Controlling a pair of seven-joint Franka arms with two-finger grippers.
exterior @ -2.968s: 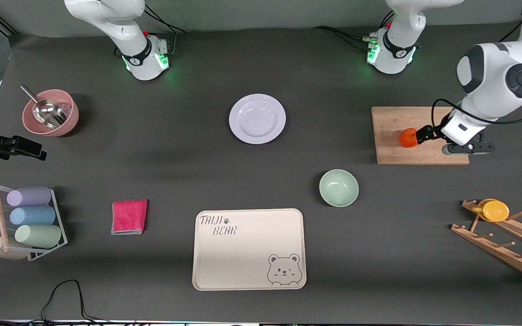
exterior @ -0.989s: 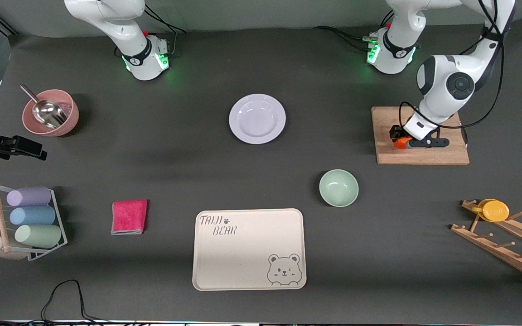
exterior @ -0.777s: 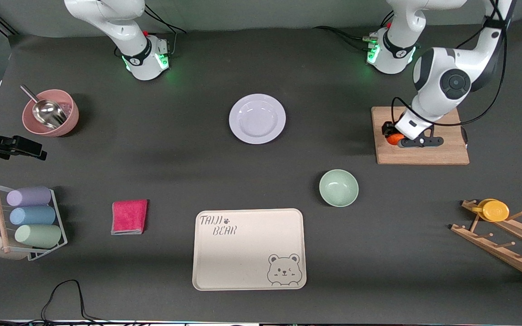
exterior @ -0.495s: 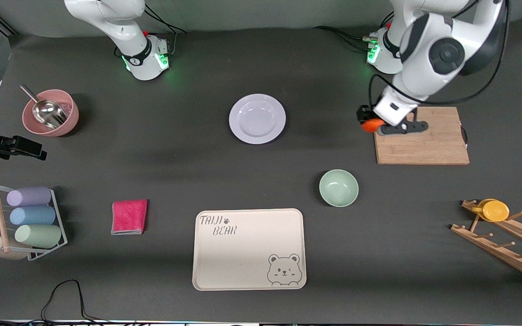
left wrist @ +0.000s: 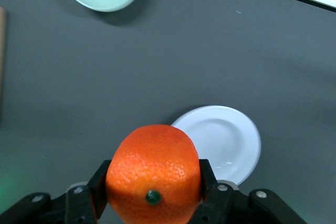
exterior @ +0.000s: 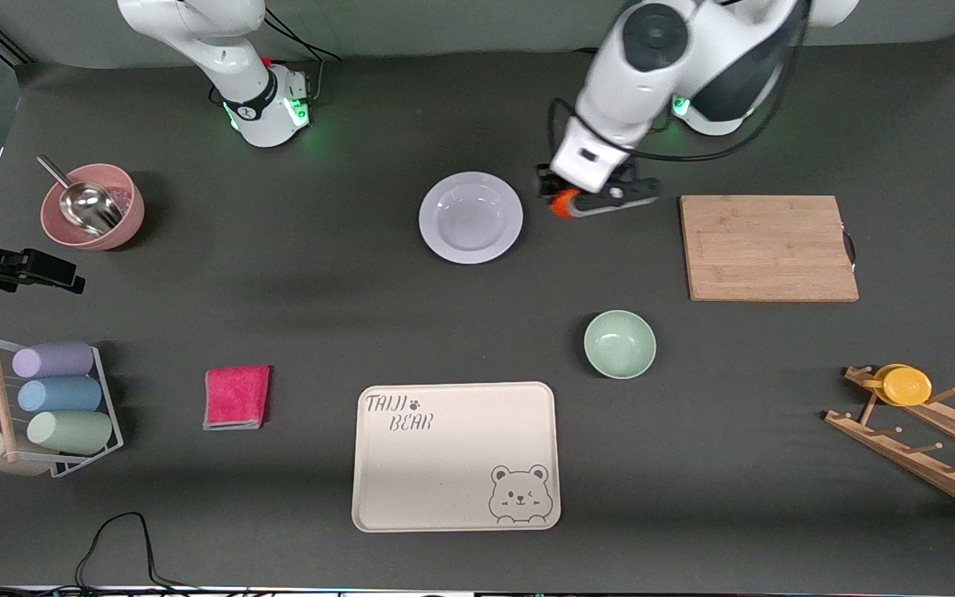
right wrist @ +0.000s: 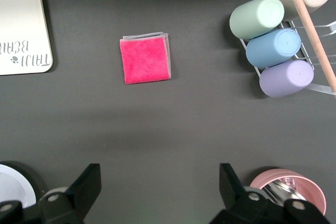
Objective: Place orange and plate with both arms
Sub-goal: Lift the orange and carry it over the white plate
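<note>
The orange is held in my left gripper, shut on it and up in the air over the dark table, just beside the plate toward the left arm's end. In the left wrist view the orange fills the space between the black fingers, with the white plate below it. My right gripper is open and empty, waiting high above the table; it shows at the left edge of the front view. The plate's rim shows at the edge of the right wrist view.
A wooden cutting board lies toward the left arm's end. A mint-green bowl and a cream bear-print tray lie nearer the front camera. A pink cloth, cup rack and pink bowl with scoop are toward the right arm's end.
My left gripper closed on the orange on the cutting board, lifted it off and carried it toward the plate. The right arm has not moved.
</note>
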